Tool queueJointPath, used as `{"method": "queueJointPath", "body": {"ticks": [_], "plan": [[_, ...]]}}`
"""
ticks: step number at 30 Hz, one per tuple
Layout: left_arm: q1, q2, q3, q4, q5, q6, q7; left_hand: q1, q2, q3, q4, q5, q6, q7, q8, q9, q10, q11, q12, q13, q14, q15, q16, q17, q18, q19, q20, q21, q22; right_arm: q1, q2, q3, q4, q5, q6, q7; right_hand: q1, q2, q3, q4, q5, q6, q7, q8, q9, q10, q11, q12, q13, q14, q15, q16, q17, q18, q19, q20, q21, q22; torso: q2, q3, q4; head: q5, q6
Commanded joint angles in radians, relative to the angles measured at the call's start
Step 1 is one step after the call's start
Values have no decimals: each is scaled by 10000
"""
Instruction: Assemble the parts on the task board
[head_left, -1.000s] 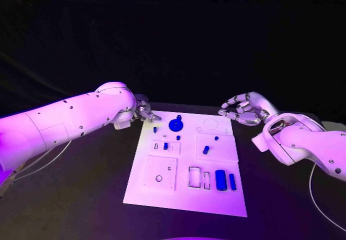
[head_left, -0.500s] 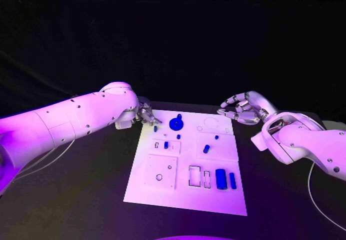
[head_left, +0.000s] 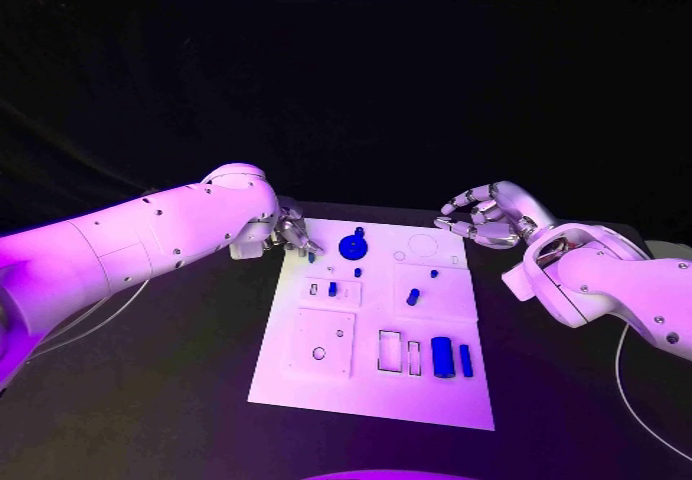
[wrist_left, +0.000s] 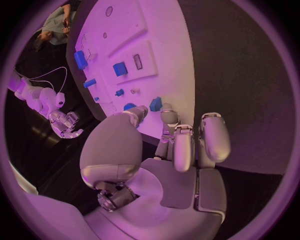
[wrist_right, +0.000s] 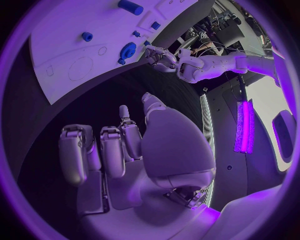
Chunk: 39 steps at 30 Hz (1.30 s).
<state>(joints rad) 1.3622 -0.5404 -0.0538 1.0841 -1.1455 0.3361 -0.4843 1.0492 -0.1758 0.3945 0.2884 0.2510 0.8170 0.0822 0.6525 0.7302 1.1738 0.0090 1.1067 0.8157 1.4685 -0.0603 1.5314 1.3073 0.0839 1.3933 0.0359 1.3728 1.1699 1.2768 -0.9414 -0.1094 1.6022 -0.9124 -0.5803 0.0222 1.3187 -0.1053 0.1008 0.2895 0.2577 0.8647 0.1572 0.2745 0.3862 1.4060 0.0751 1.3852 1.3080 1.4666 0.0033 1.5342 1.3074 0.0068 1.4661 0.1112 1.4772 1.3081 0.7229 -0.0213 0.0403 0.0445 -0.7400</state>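
Task board, the white plate, lies flat mid-table with blue parts spread over it: a round knobbed part near the far edge, two upright blocks side by side toward the near right. Left hand hovers at the board's far left corner, fingertips just above a small blue part right at the edge. Right hand hovers off the far right corner, fingers curled inward, nothing in it, not touching the board.
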Motion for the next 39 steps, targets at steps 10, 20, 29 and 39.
{"method": "queueJointPath", "body": {"ticks": [10,20,29,39], "plan": [[-1,-11,0,69,326,-153,185,564,220,36,-1,18,174,-15,-84,-128,2,-20,130,54,844,54,50,2102,-34,11,95,-23,39,-10,30,-2,-13,-27,145,67,-107,-6,-40,0,-21,7,-42,44,10,7,-49,-7,663,765,-57,-25,1353,194,485,-81,-35,1929,3,-1,6,-5,-44],[-1,-23,0,81,718,-441,315,2236,788,1043,-442,67,80,-96,-13,-231,-53,-98,173,-5,844,-10,56,2104,-35,-1,51,-6,87,-23,47,-2,-42,-19,165,71,-118,7,-34,-10,4,5,-47,62,11,21,-53,8,675,766,-61,-27,1351,198,477,-84,-53,1918,3,4,-7,-12,-53],[0,-51,-2,80,867,-171,314,2576,191,3497,-1633,93,-189,69,424,-26,-137,17,-16,-339,853,91,84,2138,-29,-50,121,-3,98,-34,37,-2,-40,-13,179,69,-119,11,-31,-12,12,7,-48,69,11,26,-55,14,680,765,-63,-27,1349,196,481,-85,-47,1923,-7,5,0,-9,-78],[-3,-192,-6,162,872,-504,352,2278,10,4202,-2044,147,-84,76,566,-9,-13,12,76,-278,864,82,104,2164,-37,-22,133,43,172,-36,23,-2,-29,-7,161,79,-123,14,-30,-12,20,10,-50,75,12,39,-56,28,694,768,-64,-24,1361,197,479,-86,-52,1920,-6,1,-4,11,-55]]}}
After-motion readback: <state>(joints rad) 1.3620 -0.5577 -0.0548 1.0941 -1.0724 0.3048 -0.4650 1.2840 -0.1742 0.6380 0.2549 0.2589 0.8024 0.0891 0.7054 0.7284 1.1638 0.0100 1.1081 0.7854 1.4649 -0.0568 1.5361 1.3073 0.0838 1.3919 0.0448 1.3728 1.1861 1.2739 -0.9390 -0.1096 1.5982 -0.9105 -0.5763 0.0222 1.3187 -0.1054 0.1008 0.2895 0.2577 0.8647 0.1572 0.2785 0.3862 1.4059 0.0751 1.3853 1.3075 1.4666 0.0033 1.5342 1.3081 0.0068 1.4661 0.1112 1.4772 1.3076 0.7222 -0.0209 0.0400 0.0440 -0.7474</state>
